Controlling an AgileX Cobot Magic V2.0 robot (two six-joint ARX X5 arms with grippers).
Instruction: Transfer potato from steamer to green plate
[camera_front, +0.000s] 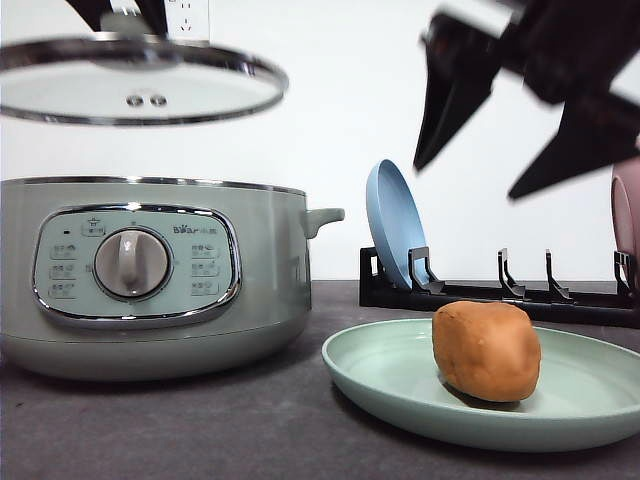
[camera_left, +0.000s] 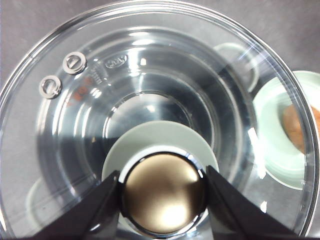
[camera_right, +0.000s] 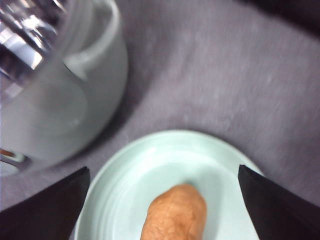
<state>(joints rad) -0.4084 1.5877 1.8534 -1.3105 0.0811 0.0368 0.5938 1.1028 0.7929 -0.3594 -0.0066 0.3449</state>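
potato on green plate | right pincer open above

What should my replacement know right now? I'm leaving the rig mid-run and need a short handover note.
Left gripper: shut on the glass lid by its knob, held above the steamer.
Right gripper: open, empty, above the green plate.
The potato lies on the green plate, free of the gripper.
Done: the transfer.
Left: probably set the lid back on the steamer and retract both arms.
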